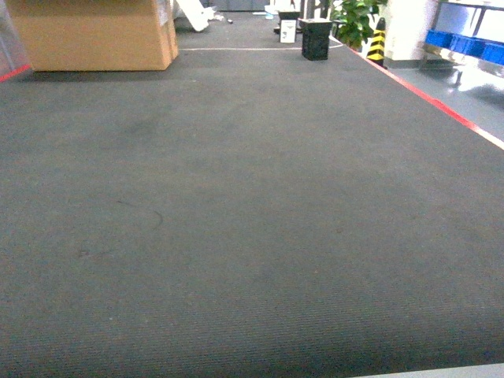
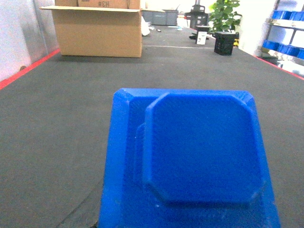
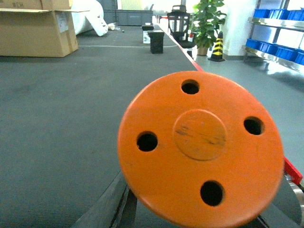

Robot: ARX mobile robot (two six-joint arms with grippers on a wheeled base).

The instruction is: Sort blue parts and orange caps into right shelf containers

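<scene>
Blue part (image 2: 199,152) fills the left camera and an orange cap (image 3: 199,147) fills the right; little of the fingers shows, so grip is unclear. Shelf (image 1: 472,47) bins sit far off; sorting remains.

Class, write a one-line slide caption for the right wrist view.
Orange cap with four holes fills the foreground above dark carpet; cardboard box and plant behind.

Dark grey carpet (image 1: 236,220) fills the view. At its far left corner stands a cardboard box (image 1: 94,33); near the far right corner, a black crate (image 1: 316,39). A red line (image 1: 441,106) trims the right edge, with blue bins (image 1: 465,43) beyond.
</scene>
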